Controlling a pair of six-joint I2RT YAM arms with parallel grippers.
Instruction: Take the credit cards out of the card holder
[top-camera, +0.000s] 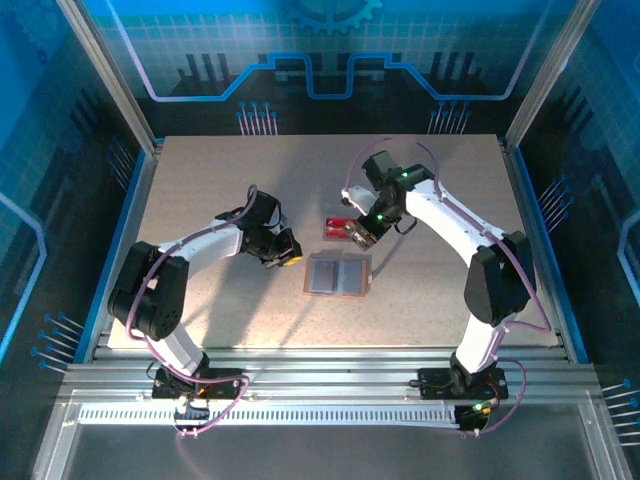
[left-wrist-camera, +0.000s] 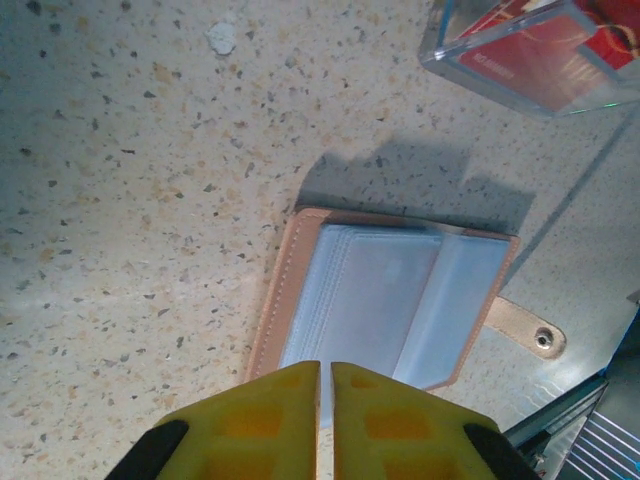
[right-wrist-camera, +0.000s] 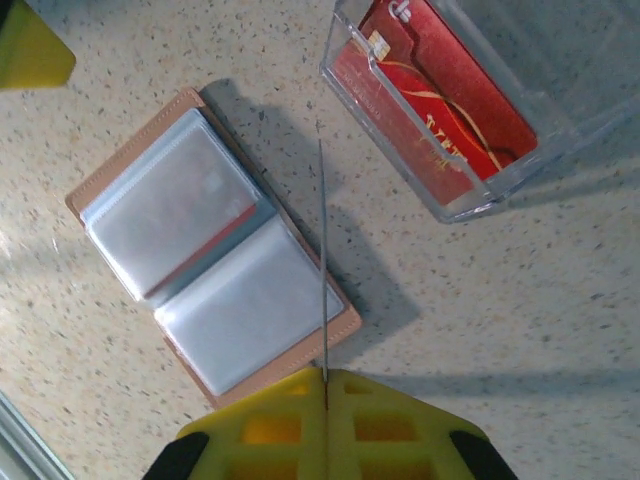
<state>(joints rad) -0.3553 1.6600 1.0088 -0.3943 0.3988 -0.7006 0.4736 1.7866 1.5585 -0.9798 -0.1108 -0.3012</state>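
Card holder (top-camera: 337, 274) open flat mid-table, left gripper (top-camera: 292, 258) just left of it, fingers nearly together (nothing between), right gripper (right-wrist-camera: 325, 385) clamped on thin card (right-wrist-camera: 322, 260) seen edge-on, credit cards (right-wrist-camera: 440, 100) in clear tray (right-wrist-camera: 400, 178) just far of holder.

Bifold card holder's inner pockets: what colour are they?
Pale translucent grey pockets in the tan card holder; clearest in right wrist view.

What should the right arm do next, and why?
Probably move over the tray and open. The right gripper is shut on what looks like a card seen edge-on, close beside the tray, which already holds red cards. The holder lies open with a red sliver in its fold, so more may remain.
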